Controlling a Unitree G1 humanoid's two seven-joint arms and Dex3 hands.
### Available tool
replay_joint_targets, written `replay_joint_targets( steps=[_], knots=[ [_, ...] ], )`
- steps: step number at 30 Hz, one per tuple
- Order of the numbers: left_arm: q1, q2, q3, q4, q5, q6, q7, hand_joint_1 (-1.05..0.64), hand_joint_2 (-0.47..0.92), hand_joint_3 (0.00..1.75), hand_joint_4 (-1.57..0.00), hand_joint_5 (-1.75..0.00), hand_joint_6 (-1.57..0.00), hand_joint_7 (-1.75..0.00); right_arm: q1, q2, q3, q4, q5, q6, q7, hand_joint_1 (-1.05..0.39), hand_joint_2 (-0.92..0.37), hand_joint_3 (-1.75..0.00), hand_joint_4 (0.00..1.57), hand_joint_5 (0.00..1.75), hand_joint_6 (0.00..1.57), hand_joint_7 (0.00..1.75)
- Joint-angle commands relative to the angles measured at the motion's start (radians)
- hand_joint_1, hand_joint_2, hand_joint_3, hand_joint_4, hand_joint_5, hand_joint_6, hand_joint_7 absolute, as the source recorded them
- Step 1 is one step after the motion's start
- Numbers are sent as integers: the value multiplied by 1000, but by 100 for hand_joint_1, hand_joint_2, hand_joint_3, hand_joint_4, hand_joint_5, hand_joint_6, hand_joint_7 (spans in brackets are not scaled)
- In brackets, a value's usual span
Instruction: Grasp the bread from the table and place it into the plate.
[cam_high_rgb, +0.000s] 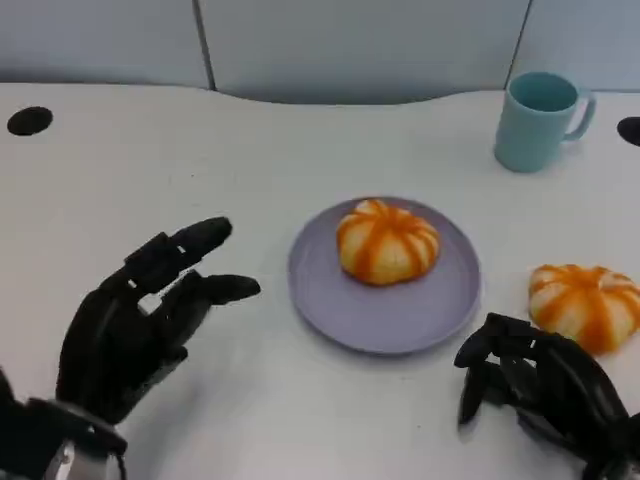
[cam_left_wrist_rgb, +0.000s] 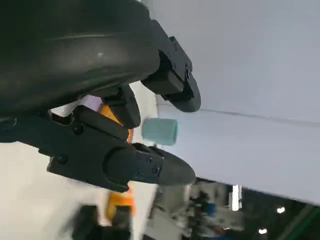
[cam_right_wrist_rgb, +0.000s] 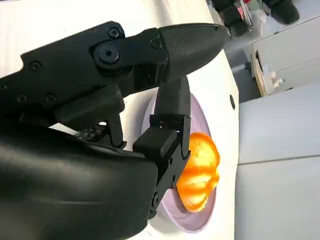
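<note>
- At the centre of the white table (cam_high_rgb: 300, 420) sits the lilac plate (cam_high_rgb: 345, 310), and one orange-striped bun (cam_high_rgb: 387, 240) is on it, toward the plate's far side.
- A second bun, the bread on the table (cam_high_rgb: 585, 305), lies just off the plate's right edge, apart from the rim, resting on the tabletop.
- The right hand (cam_high_rgb: 545, 390) is low at the near right, its fingers curled downward with nothing in them; its knuckles sit just in front of that loose bread, close but not gripping it.
- From the right wrist camera, the right hand's black fingers (cam_right_wrist_rgb: 170, 105) cross in front of the plate and the bun on it, with no bread between them.
- The left hand (cam_high_rgb: 135, 330) hovers to the left of the plate, well short of its rim, fingers spread and stretched toward it, palm holding nothing.
- The left wrist camera shows the left hand's fingers (cam_left_wrist_rgb: 145, 165) apart, with a teal shape between them.
- Back right, a teal mug (cam_high_rgb: 540, 120) stands upright, handle to the right, well clear of the plate and both buns.
- Dark round holes mark the table at the far left (cam_high_rgb: 29, 120) and far right edge.
</note>
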Motion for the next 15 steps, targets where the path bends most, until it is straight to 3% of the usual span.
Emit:
replay_joint_targets(
  steps=[1,4,5,7,9,10,15],
  knots=[
    [91,-11,37,-104,-43,98,15,-61,92,32,-41,-127,-63,-35,11,-14,-2,6,-2,18,-15,-52,-92,-25,68,159,70,119],
    [125,-23,52,-135,-30,117,19,-61,92,36,-37,-145,-58,-50,11,-15,-3,6,3,22,-10,-52,-92,-25,68,159,70,119],
    [135,-27,57,-138,-23,114,22,-58,92,42,-40,-156,-56,-78,9,-16,-7,10,9,22,-2,-52,-92,-25,68,158,69,118],
    [146,-35,67,-140,-15,112,25,-57,92,45,-43,-167,-50,-107,6,-18,-11,17,15,21,9,-52,-92,-24,67,157,69,117],
    [149,-43,77,-140,-17,119,28,-57,92,45,-44,-171,-48,-118,6,-20,-13,20,14,16,11,-52,-92,-24,67,157,69,116],
    [151,-47,81,-139,-20,122,30,-56,92,45,-50,-173,-44,-137,6,-21,-14,21,13,11,10,-52,-92,-23,67,157,69,116],
    [155,-59,101,-137,-23,140,30,-56,92,44,-53,-175,-41,-151,4,-26,-16,29,11,-3,15,-53,-92,-23,67,156,70,115]
  ],
)
